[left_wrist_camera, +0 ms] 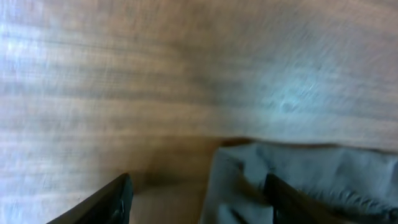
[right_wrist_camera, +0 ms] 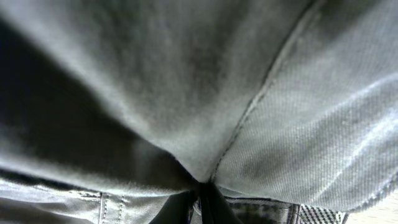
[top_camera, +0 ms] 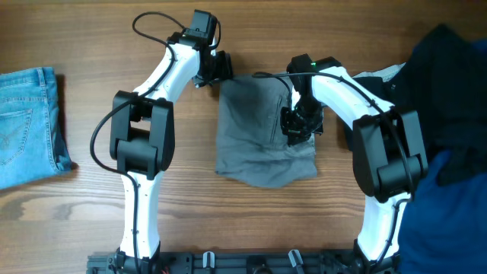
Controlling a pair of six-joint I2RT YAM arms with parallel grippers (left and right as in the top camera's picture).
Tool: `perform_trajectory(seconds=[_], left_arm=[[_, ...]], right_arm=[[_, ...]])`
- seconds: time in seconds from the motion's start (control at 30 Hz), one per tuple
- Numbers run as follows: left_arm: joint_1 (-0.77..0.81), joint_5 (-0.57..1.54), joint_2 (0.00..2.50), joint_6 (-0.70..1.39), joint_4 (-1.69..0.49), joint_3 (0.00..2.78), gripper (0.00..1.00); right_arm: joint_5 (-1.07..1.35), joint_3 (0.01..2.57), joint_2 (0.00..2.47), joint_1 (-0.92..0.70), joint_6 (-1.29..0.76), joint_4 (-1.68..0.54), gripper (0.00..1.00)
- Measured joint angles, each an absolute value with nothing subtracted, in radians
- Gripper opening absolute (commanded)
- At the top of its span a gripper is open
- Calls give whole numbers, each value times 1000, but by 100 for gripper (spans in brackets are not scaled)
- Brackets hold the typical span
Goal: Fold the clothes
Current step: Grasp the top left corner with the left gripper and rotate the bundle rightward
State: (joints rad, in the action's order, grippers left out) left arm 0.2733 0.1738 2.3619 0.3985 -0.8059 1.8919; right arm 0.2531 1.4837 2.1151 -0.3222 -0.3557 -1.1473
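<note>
A grey garment [top_camera: 255, 129] lies partly folded in the middle of the table. My left gripper [top_camera: 221, 68] is open at its far left corner; in the left wrist view the fingers [left_wrist_camera: 199, 202] straddle the grey cloth edge [left_wrist_camera: 311, 174] over bare wood. My right gripper [top_camera: 298, 125] is on the garment's right side, shut on a pinch of the grey fabric; in the right wrist view the jaws [right_wrist_camera: 202, 202] grip a fold of cloth [right_wrist_camera: 249, 93] that fills the frame.
Folded blue jeans [top_camera: 27, 125] lie at the left edge of the table. A pile of dark and blue clothes [top_camera: 449, 129] covers the right side, with a white item [top_camera: 380, 74] beside it.
</note>
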Motion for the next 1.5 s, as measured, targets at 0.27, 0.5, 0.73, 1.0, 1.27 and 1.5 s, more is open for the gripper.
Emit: perform_trajectory(seconds=[0.27, 0.5, 0.73, 1.0, 1.27, 1.5], left_arm=[[273, 174, 2358, 398, -994, 1904, 66], [273, 173, 2358, 399, -1140, 1905, 72], [273, 173, 2358, 399, -1229, 1900, 75], [273, 173, 2359, 401, -1343, 1896, 84], [280, 173, 2360, 402, -1391, 1894, 86], [312, 174, 2360, 402, -1460, 1893, 80]], right_arm=[[237, 1484, 2115, -322, -356, -1148, 11], [227, 1484, 2115, -322, -356, -1148, 11], [205, 1485, 2115, -322, -356, -1153, 11], [125, 1488, 2113, -323, -355, -1152, 11], [14, 1488, 2103, -316, -355, -1083, 12], [-121, 1511, 2099, -218, -335, -974, 8]])
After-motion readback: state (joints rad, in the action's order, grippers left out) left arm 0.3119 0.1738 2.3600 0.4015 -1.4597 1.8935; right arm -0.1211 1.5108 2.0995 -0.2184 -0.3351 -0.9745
